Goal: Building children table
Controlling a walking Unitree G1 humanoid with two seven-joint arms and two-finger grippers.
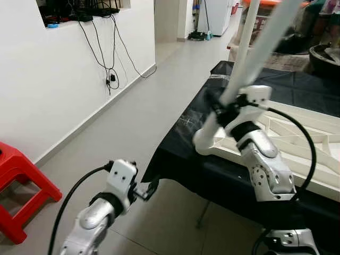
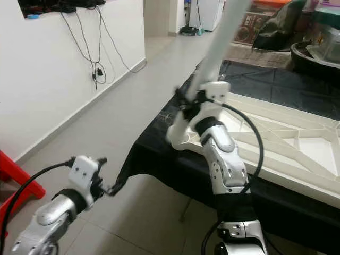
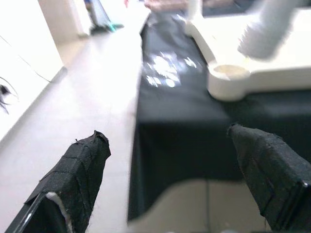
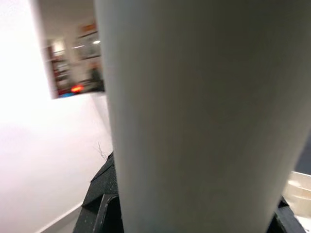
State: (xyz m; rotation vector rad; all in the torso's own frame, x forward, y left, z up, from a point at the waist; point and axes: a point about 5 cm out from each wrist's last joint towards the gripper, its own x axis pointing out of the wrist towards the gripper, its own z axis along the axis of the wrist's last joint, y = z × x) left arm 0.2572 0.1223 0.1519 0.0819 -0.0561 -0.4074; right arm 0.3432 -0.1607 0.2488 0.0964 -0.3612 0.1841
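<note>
A white children's table top lies upside down on a black-draped surface. Its round corner socket sits at the near left corner, also seen as the socket in the left wrist view. My right gripper is shut on a white table leg, held tilted with its lower end just above that corner. The leg shows close up, with a black finger beside it. My left gripper hangs open and holds nothing, low beside the drape's hanging edge; its fingers stand wide apart.
A second white leg stands upright behind the held one. A red plastic stool is on the floor at the left. Cables hang down the white wall. Tiled floor runs along the hallway between wall and table.
</note>
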